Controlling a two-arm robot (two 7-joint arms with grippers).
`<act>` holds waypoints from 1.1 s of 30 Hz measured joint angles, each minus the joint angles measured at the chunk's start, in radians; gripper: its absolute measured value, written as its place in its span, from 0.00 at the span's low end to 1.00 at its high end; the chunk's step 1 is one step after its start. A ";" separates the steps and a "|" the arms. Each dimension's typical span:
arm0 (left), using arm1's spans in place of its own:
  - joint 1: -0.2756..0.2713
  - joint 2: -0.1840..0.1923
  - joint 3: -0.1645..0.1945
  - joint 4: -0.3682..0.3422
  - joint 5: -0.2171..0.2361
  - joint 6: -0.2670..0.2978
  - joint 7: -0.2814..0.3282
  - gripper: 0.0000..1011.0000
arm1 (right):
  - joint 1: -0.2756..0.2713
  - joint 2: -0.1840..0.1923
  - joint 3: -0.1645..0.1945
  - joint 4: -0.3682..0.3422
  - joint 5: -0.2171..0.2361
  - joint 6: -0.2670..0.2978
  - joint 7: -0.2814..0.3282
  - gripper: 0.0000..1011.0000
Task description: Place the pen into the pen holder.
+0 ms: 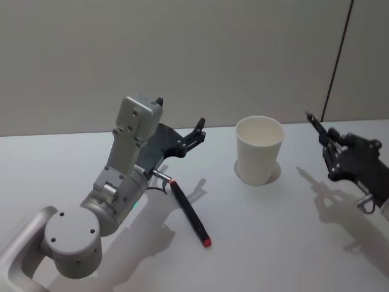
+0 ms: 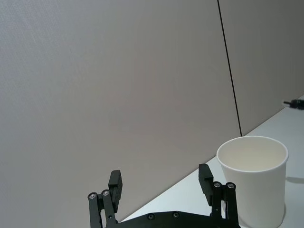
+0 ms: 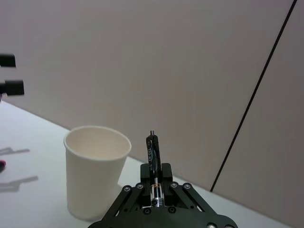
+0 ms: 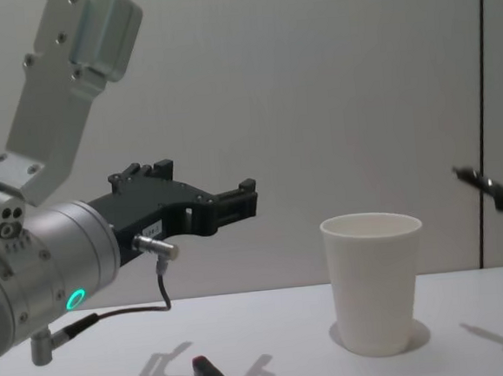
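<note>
White paper cup [image 1: 259, 149] stands upright on the table [image 1: 273, 243]. The right claw [image 3: 154, 183], beside it, is clamped on a black pen [image 3: 152, 152]. The left claw [image 2: 160, 178] hangs wide open, empty. Carrying appears under way. Next: lift the pen over the rim, centre it, release.

Soft, even indoor light from overhead, moderate brightness; the white table [image 1: 261, 243] and grey wall [image 1: 182, 55] look matte & uniformly lit. Shadows are pale w/ fuzzy edges and doubled: the left gripper [image 2: 160, 176] throws forked shapes beside the red-tipped pen [image 1: 189, 213], and the right gripper [image 3: 155, 176] w/ its clamped black pen [image 3: 152, 152] casts two on the table below. The pen holder [image 1: 259, 149] leaves a faint crescent at its base. A green LED ring [image 4: 73, 300] glows on the left arm
</note>
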 joint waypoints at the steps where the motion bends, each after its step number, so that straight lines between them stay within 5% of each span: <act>1: 0.000 0.000 0.000 0.000 0.000 0.000 0.000 0.99 | 0.004 -0.001 0.000 0.002 0.001 -0.011 0.003 0.13; 19: 0.000 0.000 0.000 0.000 0.000 0.000 0.000 0.99 | 0.158 -0.050 -0.001 0.092 0.016 -0.262 0.101 0.13; 33: 0.000 0.000 0.000 0.000 0.000 0.000 0.000 0.99 | 0.269 -0.109 -0.030 0.207 -0.018 -0.326 0.138 0.13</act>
